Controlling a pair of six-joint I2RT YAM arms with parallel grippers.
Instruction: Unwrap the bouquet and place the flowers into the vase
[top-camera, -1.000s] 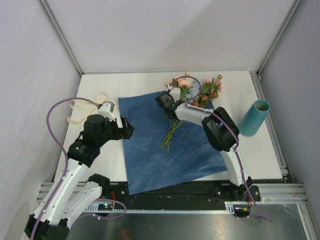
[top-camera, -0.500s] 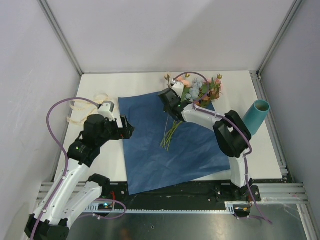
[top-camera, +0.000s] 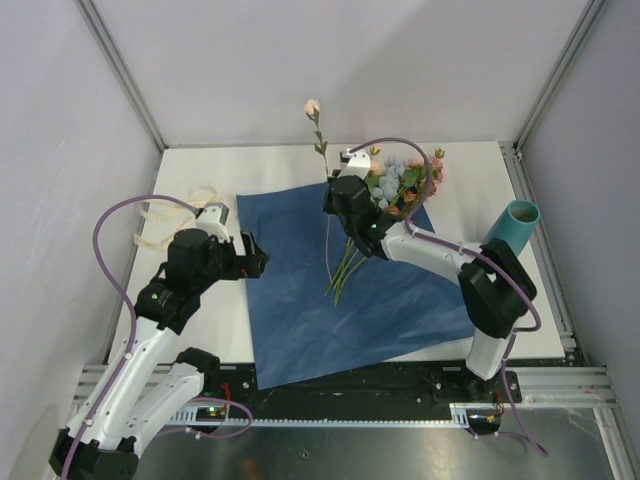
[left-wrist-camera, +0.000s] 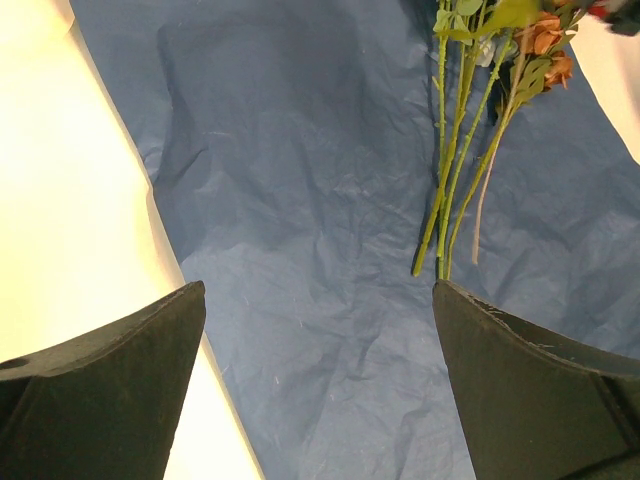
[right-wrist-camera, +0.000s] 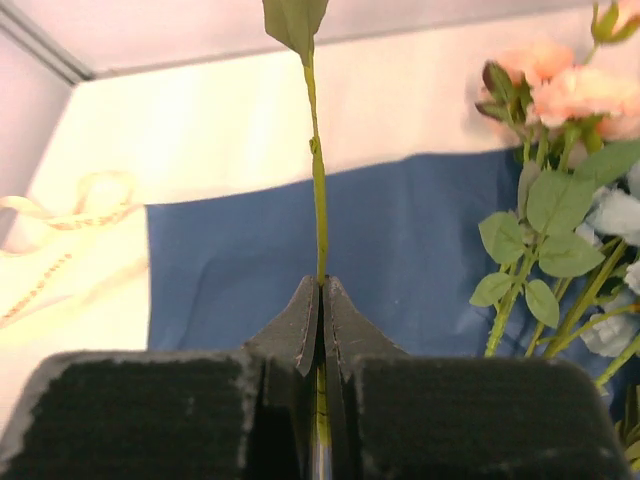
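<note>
Here, the right claw (right-wrist-camera: 321, 300), clamped on one upright flower stem (right-wrist-camera: 318, 190), stands nearer the vase (top-camera: 510, 236) off to its right; the left claw (top-camera: 256, 257) gapes wide.

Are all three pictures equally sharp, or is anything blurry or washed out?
Top view: evenly lit and sharp, soft shadows on the blue paper. Left wrist view: paper creases crisp, but the bare table glares yellow and the left gripper's fingers are dark blurs. Right wrist view: the pinched stem is sharp; the ribbon and pink blooms look washed out.
</note>
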